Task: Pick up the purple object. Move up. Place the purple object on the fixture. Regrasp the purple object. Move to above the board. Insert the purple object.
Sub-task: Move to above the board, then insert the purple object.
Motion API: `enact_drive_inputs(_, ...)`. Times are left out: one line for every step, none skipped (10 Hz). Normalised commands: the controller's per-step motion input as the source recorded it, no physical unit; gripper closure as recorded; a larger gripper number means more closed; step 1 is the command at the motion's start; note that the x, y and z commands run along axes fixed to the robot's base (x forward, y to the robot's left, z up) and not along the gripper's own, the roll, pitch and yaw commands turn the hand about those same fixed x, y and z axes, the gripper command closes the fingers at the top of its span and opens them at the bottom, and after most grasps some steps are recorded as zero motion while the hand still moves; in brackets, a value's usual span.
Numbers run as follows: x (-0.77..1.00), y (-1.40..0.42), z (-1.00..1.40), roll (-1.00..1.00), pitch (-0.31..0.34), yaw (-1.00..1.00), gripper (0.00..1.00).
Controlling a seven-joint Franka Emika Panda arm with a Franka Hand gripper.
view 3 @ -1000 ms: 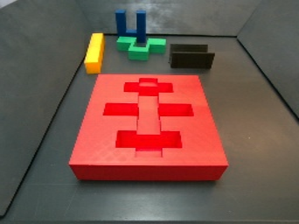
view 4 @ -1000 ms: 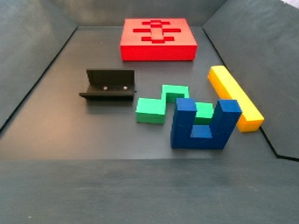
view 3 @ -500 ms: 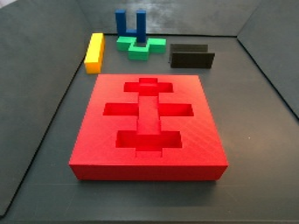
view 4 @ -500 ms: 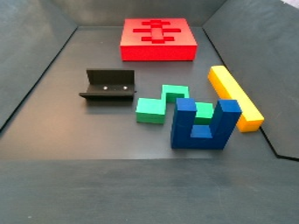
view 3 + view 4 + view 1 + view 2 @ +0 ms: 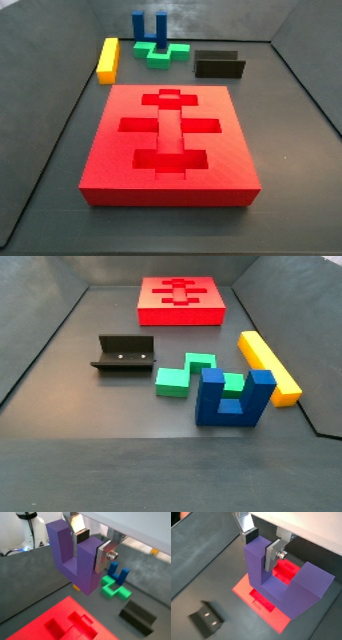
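In both wrist views my gripper is shut on one prong of the purple object, a U-shaped block held in the air. The red board with its cutouts lies below it, and also shows in a wrist view and in both side views. The dark fixture stands on the floor apart from the board, and shows in both wrist views. The gripper and the purple object are out of both side views.
A blue two-pronged piece, a green block and a yellow bar stand on the dark floor beside the fixture. Grey walls ring the floor.
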Motion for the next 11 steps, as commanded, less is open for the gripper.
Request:
enact_drive_inputs(-0.09, 0.04, 0.01, -0.91, -0.042, 0.01, 1.00)
enact_drive_inputs(-0.08, 0.04, 0.01, -0.68, -0.058, 0.01, 1.00)
enact_drive_inputs(-0.08, 0.04, 0.00, -0.46, -0.070, 0.01, 1.00)
enact_drive_inputs(-0.06, 0.02, 0.00, -0.26, -0.061, 0.00, 1.00)
enact_drive_inputs(0.00, -0.03, 0.00, 0.00, 0.000, 0.00, 1.00)
enact_drive_inputs(0.00, -0.21, 0.00, 0.00, 0.000, -0.08, 1.00)
enact_drive_inputs(0.41, -0.54, -0.01, 0.00, 0.000, -0.36, 1.00)
enact_drive_inputs(0.45, -0.66, -0.07, 0.00, 0.000, -0.34, 1.00)
enact_drive_inputs(0.46, -0.78, -0.05, 0.00, 0.000, -0.24, 1.00)
enact_drive_inputs(0.37, -0.73, -0.13, -0.01, 0.000, -0.27, 1.00)
enact_drive_inputs(0.36, -0.44, -0.35, 0.00, -0.047, -0.10, 1.00)
